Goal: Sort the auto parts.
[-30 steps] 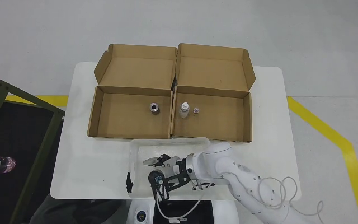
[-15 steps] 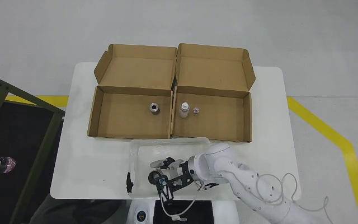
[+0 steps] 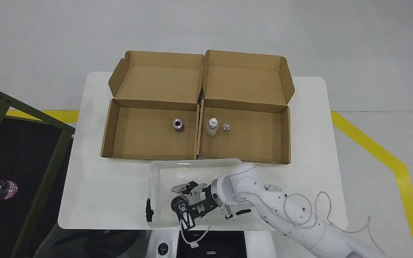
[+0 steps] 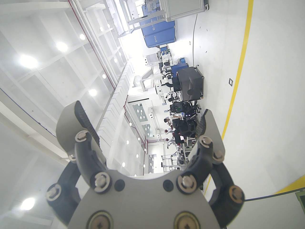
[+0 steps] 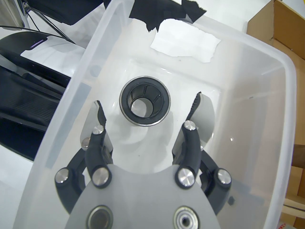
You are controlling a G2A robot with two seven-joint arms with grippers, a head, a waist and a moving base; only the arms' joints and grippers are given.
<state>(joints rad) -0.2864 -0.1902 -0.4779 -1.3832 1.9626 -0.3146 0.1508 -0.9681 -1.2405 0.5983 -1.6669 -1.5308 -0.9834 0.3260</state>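
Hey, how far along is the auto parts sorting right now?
Done: a metal part sits in the left box, a white part and a small piece in the right box. In hand: nothing; the right end effector hangs open, aimed at the ring bearing in the clear bin. Left: grasp that bearing and box it.

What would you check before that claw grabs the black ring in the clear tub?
1. Right gripper open: ok.
2. Black ring centred between its fingers: ok.
3. Fingers low enough around the ring: cannot tell.
4. Ring standing apart from the tub walls: ok.
5. Left gripper away from the tub: ok, it is open and faces the room.
6. Left cardboard box and right cardboard box open: ok.
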